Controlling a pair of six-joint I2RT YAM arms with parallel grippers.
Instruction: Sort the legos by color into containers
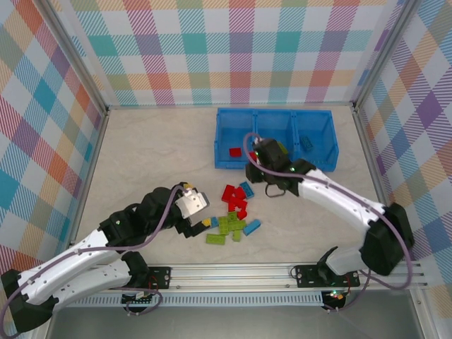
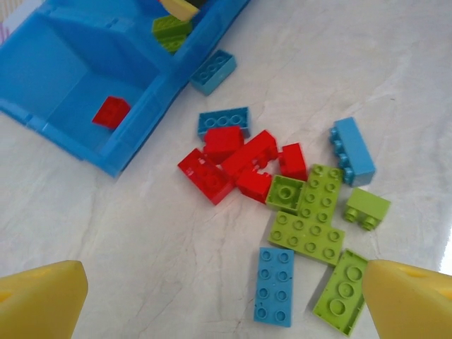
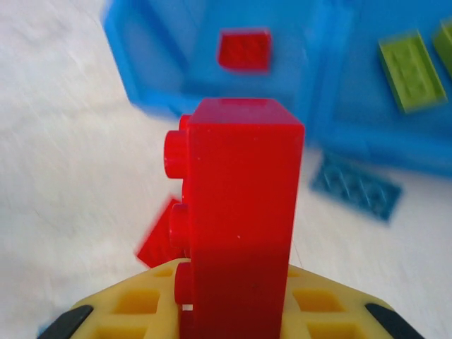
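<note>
Red brick (image 3: 240, 212) grasped in right pincer (image 3: 236, 307); tray (image 3: 162, 78) ahead holds few; most legos (image 2: 240, 162) lie loose; left pincer (image 2: 226, 304) released.

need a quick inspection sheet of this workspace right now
surface: pale marbled tabletop
job's things: blue tray at the far side, red brick in its left compartment, green bricks in the middle one; loose pile of red, green and blue bricks before it
clutter: nothing seen
grippers: left gripper open beside the pile; right gripper shut on held red brick, near the tray's front wall
cables: purple cable along each arm
surroundings: plaid walls, metal rail at near edge
</note>
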